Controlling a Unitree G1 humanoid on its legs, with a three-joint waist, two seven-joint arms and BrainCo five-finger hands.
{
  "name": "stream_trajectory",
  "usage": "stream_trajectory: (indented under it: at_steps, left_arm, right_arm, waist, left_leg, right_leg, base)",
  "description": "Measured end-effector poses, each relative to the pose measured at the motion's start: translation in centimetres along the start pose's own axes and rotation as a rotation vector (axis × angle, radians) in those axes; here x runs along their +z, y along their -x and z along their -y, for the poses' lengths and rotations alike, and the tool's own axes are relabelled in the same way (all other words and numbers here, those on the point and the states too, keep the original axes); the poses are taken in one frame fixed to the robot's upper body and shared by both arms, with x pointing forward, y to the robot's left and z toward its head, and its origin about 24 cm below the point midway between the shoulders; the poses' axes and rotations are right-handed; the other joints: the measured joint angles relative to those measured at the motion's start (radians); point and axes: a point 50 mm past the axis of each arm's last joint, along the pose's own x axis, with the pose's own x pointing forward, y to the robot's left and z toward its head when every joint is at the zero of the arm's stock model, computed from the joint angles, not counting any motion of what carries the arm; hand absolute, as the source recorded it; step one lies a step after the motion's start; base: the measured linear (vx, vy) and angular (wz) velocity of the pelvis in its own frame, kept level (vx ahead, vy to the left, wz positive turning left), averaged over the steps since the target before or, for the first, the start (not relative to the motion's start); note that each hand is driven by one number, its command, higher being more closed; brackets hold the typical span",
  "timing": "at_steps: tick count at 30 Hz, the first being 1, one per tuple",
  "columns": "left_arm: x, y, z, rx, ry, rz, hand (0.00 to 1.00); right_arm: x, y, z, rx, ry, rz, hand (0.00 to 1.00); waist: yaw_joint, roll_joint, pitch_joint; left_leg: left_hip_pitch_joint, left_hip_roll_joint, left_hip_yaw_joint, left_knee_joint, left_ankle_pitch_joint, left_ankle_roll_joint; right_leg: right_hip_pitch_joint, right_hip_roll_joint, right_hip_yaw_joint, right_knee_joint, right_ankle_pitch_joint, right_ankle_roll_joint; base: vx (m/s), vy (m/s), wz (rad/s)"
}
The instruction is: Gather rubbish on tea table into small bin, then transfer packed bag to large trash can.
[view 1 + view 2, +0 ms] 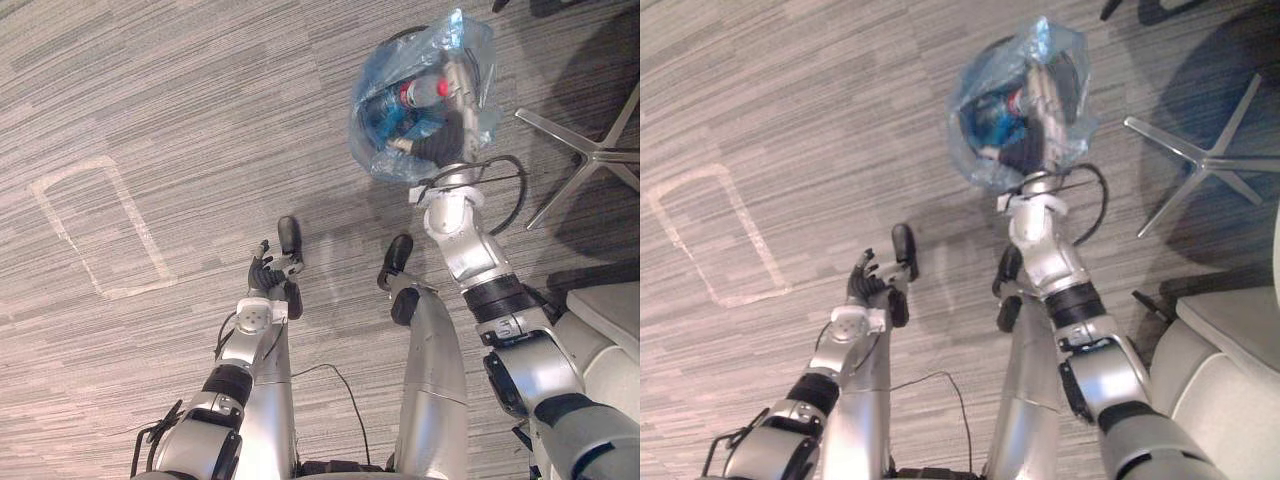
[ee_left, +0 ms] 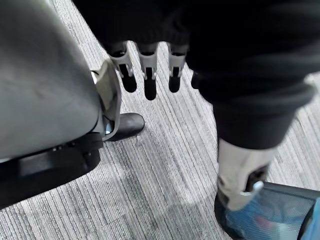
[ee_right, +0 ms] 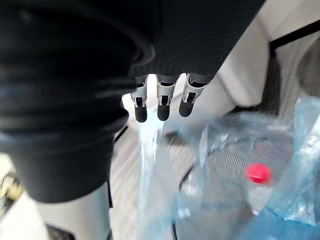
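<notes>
A blue translucent bag (image 1: 385, 135) packed with rubbish sits in a dark mesh bin on the grey carpet ahead on the right. A bottle with a red cap (image 1: 425, 92) shows through its plastic, and the red cap (image 3: 258, 173) appears again in the right wrist view. My right hand (image 1: 440, 148) is over the bag's opening. Its fingers (image 3: 162, 102) are extended and open. A dark round rim (image 1: 985, 50) shows behind the bag. My left hand (image 1: 265, 272) hangs low by my side with relaxed fingers (image 2: 150, 75), holding nothing.
A chair's silver star base (image 1: 590, 150) stands on the carpet right of the bag. A light cushioned seat (image 1: 610, 310) is at the lower right. A white taped rectangle (image 1: 95, 230) marks the carpet on the left.
</notes>
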Motion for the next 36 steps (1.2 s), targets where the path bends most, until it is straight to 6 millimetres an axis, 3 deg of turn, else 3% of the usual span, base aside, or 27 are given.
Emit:
stream_trajectory:
  at_steps: [5, 10, 11, 15, 25, 36]
  left_arm:
    - [0.5, -0.5, -0.4, 0.004, -0.021, 0.017, 0.0]
    - [1.7, -1.0, -1.2, 0.024, -0.014, 0.067, 0.0]
    - [2.2, -1.3, -1.3, 0.03, 0.0, 0.079, 0.0]
    - [3.1, -1.6, -1.7, 0.046, 0.025, 0.109, 0.0]
    - [3.7, -1.8, -2.0, 0.054, 0.031, 0.126, 0.0]
    - [2.9, -1.1, -0.2, 0.017, 0.072, 0.09, 0.0]
  right_arm:
    - [-1.7, 0.1, -1.8, 0.139, 0.146, -0.031, 0.0]
    - [-2.4, -1.0, -2.0, 0.206, 0.248, -0.051, 0.0]
    - [-3.0, -1.1, -2.0, 0.231, 0.284, -0.07, 1.0]
    - [-4.7, -0.1, -2.9, 0.313, 0.353, -0.129, 1.0]
    - [-5.0, 1.3, -4.3, 0.341, 0.24, -0.202, 1.0]
    - [-2.8, 3.4, -4.7, 0.243, -0.021, -0.179, 1.0]
  waist:
    - [-0.001, 0.001, 0.0]
    - [0.002, 0.0, -0.001]
    - [0.002, 0.001, -0.001]
    - [0.004, 0.001, -0.001]
    - [0.005, 0.001, -0.001]
    - [0.001, -0.002, -0.002]
  left_leg:
    - [-0.023, 0.0, -0.01, -0.007, 0.002, -0.002]
    - [-0.084, -0.012, -0.01, -0.01, 0.017, 0.0]
    - [-0.104, -0.021, -0.02, -0.003, 0.022, 0.0]
    - [-0.152, -0.038, -0.056, 0.03, 0.025, -0.005]
    - [-0.174, -0.037, -0.061, 0.027, 0.036, -0.013]
    - [-0.066, -0.009, -0.048, 0.006, 0.037, -0.008]
  right_leg:
    - [-0.005, -0.001, -0.021, -0.01, 0.0, 0.0]
    - [-0.071, -0.017, -0.025, 0.007, -0.002, 0.0]
    - [-0.091, -0.024, -0.026, 0.026, -0.009, 0.002]
    - [-0.123, -0.041, -0.041, 0.087, -0.048, 0.0]
    - [-0.15, -0.047, -0.05, 0.12, -0.066, -0.003]
    - [-0.047, -0.017, -0.044, 0.076, -0.05, -0.014]
  base:
    - [0.0, 0.002, 0.06]
    - [-0.01, 0.003, 0.13]
    - [-0.02, -0.004, 0.23]
    - [-0.03, -0.017, 0.3]
    - [-0.04, -0.008, 0.08]
    - [-0.05, -0.007, -0.08]
